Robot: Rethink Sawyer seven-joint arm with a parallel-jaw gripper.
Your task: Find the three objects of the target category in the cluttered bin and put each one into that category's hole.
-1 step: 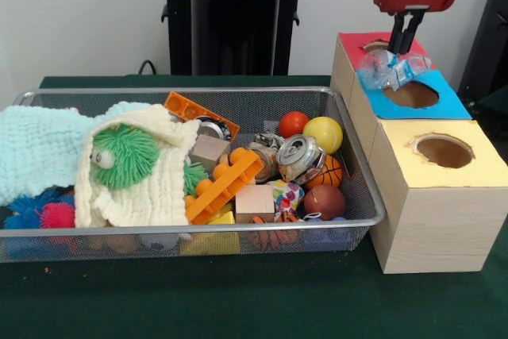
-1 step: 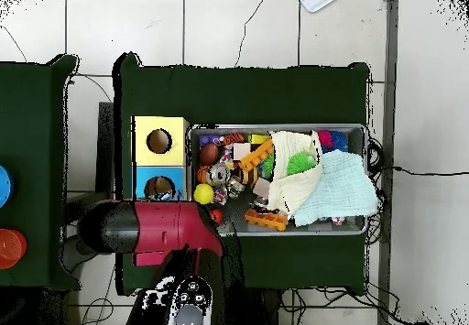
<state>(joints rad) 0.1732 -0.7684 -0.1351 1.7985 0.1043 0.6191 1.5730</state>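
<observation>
Claw (image 1: 403, 44) clamped on a crumpled clear plastic bottle (image 1: 391, 69), held just above the blue hole (image 1: 411, 94). Risk, as a judgement: the bottle sits toward the hole's rim, so it may snag or tip outside. Three holes on the wooden box (image 1: 436, 220); one mesh bin (image 1: 359, 166); one dented can (image 1: 299, 156) left of the blue hole.

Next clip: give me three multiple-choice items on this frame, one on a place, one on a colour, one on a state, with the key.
1. Where is the clear plastic bottle?
A. in the mesh bin
B. held over the blue box top
C. on the yellow box

2. What colour is the box nearest the camera in the front view?
A. yellow
B. red
C. blue

3. The hand is:
A. open and empty
B. shut on the bottle
C. out of view

Key: B, the bottle hangs at the blue hole; A, its top is yellow; B, the fingers pinch the bottle.
</observation>
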